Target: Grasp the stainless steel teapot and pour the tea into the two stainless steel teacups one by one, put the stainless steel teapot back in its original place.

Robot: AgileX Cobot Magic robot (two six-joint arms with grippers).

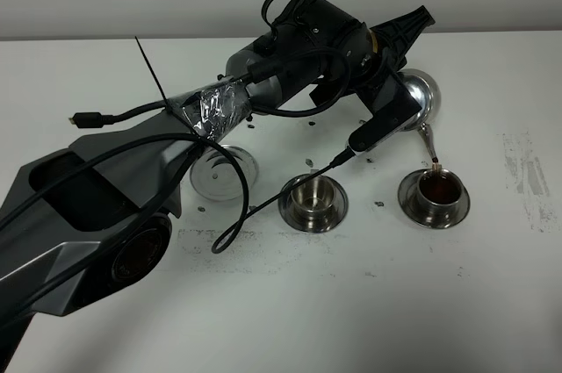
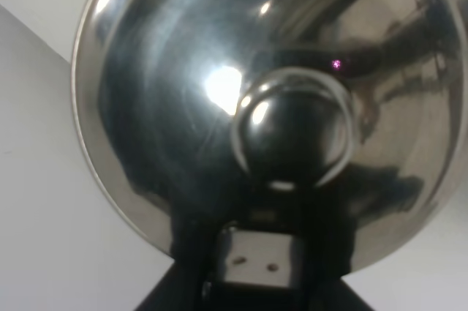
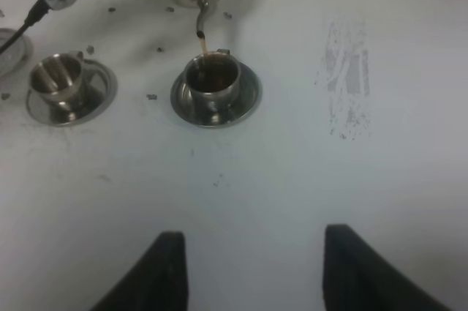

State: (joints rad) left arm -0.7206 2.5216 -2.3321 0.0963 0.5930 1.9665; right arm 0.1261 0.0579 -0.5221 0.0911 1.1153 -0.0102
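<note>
- With left fingers (image 2: 183, 282), pinched the steel teapot (image 1: 420, 96); held right fingers (image 3: 172, 274) spread, empty.
- Tipped it over the right teacup (image 1: 436, 190), pretty sure mid first pour.
- Needed next: levelling off, shifting to the empty teacup (image 1: 313, 196).

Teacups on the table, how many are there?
2. The right teacup sits below the tilted teapot, holding tea; the middle teacup looks empty. The left arm covers some table, so another could be hidden.
</note>
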